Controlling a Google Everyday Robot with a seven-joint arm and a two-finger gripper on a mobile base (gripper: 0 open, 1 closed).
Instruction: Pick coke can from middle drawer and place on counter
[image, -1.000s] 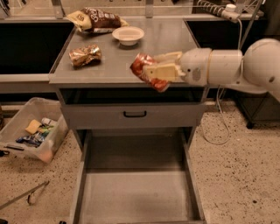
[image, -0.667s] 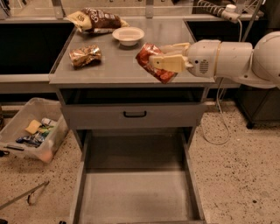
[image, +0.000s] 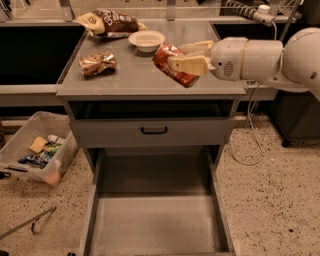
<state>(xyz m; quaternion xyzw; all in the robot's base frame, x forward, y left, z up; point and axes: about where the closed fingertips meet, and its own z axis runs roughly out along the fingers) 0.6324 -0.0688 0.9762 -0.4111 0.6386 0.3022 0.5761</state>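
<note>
In the camera view we see the gripper reaching in from the right, over the right front part of the bench. Its fingers are closed around the coke can, one above it and one across its side. The can is tilted, its top leaning toward the back left. We cannot tell whether its lower end touches the bench.

Below, the middle drawer is pulled out, its grey floor bare. Above it sits a shut drawer front with a black handle.

On the bench, a white bowl stands just left of the can, a crinkly snack bag lies near the left edge, and a brown bag lies at the back. A plastic bin rests on the floor to the left.
</note>
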